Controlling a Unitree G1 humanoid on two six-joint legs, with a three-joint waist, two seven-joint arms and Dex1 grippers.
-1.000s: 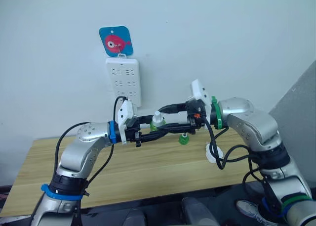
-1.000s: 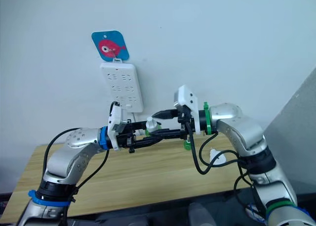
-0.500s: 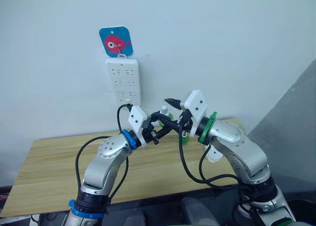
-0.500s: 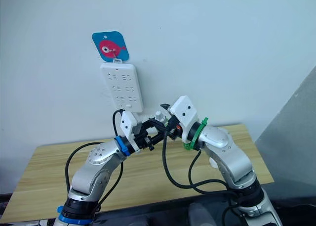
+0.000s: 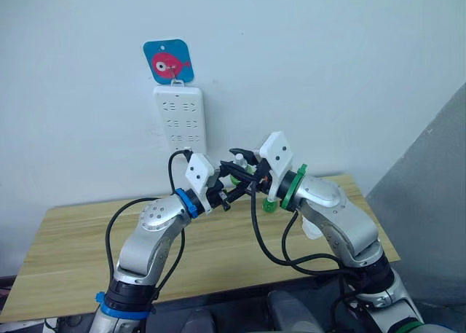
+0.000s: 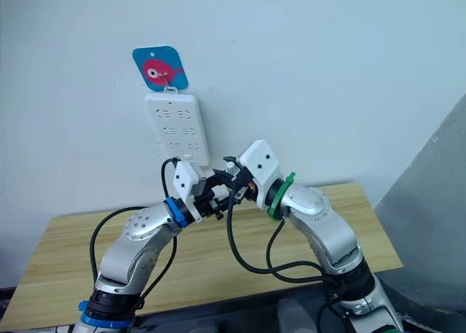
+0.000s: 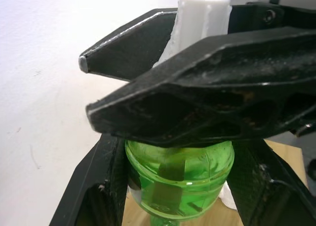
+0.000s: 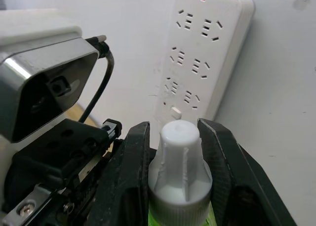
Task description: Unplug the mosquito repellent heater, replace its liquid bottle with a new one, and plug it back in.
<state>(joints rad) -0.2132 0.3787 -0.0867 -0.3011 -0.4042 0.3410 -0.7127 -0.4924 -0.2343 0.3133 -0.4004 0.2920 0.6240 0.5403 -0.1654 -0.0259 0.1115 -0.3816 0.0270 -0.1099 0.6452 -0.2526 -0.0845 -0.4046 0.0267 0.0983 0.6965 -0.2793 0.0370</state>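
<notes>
A green liquid bottle (image 7: 178,172) with a white cap (image 8: 180,159) is held in the air in front of the wall, just below the power strip. My left gripper (image 5: 234,187) is shut on its green body. My right gripper (image 5: 240,164) comes from the other side, and its fingers (image 8: 134,176) are shut on the white cap. The mosquito repellent heater (image 5: 309,229) lies on the wooden table (image 5: 73,253), partly hidden behind my right forearm. A second small green bottle (image 5: 270,205) stands on the table behind the grippers.
A white multi-socket power strip (image 5: 180,119) hangs on the wall under a blue tag with a red fish (image 5: 168,61); its sockets look vacant. A grey panel (image 5: 437,194) stands at the table's right end.
Both arms have drawn their elbows in and swung toward the wall. The grippers and the bottle between them now sit nearer the power strip.
</notes>
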